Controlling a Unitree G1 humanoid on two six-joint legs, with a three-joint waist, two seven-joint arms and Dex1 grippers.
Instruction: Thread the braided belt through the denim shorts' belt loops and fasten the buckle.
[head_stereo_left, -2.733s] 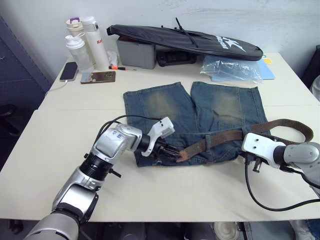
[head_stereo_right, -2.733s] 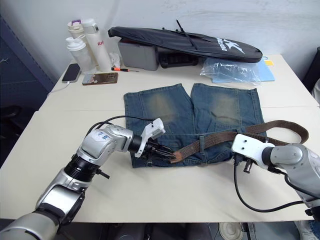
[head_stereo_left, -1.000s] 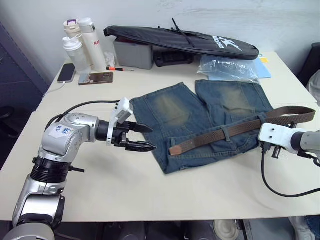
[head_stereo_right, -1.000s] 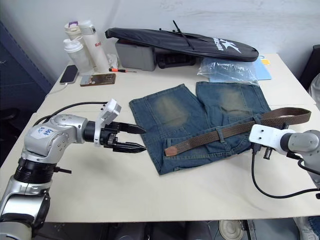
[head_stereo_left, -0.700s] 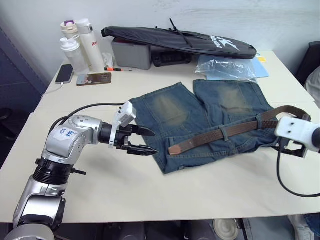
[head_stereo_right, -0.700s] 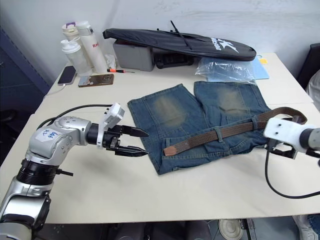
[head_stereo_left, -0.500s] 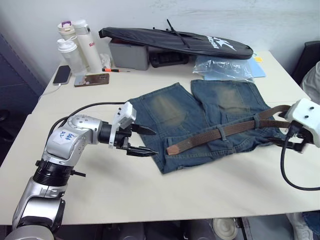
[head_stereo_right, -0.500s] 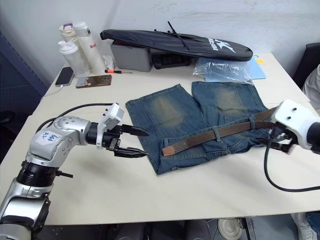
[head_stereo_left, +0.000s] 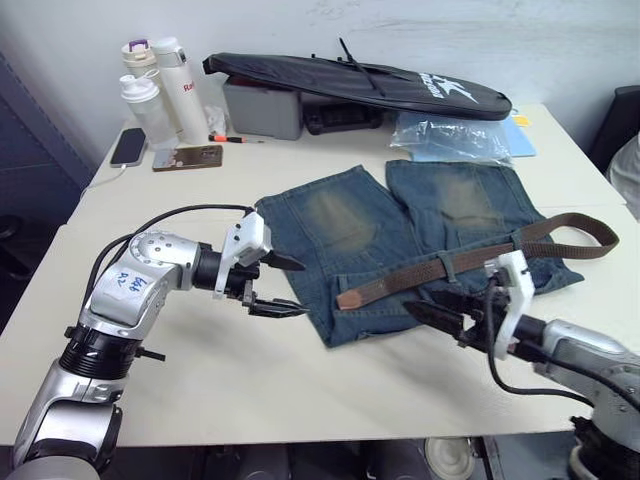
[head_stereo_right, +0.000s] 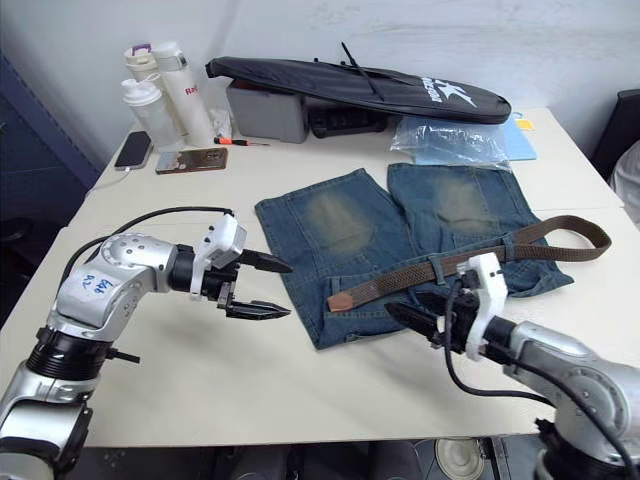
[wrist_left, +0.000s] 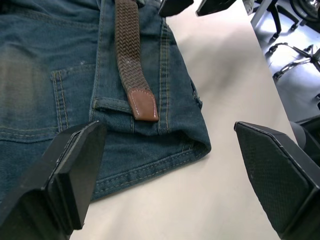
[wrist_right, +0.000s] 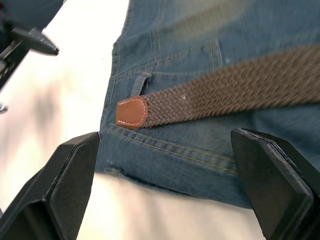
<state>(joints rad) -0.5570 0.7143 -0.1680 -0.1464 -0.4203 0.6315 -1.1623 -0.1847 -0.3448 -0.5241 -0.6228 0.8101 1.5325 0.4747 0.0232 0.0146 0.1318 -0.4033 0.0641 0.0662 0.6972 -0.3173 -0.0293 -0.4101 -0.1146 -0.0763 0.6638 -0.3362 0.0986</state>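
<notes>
The denim shorts (head_stereo_left: 400, 225) lie flat mid-table, waistband toward me. The braided belt (head_stereo_left: 480, 256) runs along the waistband under a belt loop (head_stereo_left: 447, 266), and its far end curls into a free loop (head_stereo_left: 585, 232) on the table at the right. Its tan tip (wrist_right: 131, 111) lies beside an empty belt loop (wrist_right: 140, 83). I cannot make out the buckle. My left gripper (head_stereo_left: 300, 289) hovers open just left of the shorts. My right gripper (head_stereo_right: 403, 303) stands open at the waistband's near edge, pointing left toward the tip (wrist_left: 142, 105), nothing between its fingers.
Along the back edge stand bottles (head_stereo_left: 160, 85), two phones (head_stereo_left: 190, 157), a grey box (head_stereo_left: 262, 105), a long black bag (head_stereo_left: 370, 82) and a clear plastic bag (head_stereo_left: 455, 138). Bare tabletop (head_stereo_left: 330, 385) lies in front of the shorts.
My right arm has swung from the belt's right end round to the front of the waistband, its gripper now open and empty. The belt's loop lies free. The left gripper has risen, shifted and opened.
</notes>
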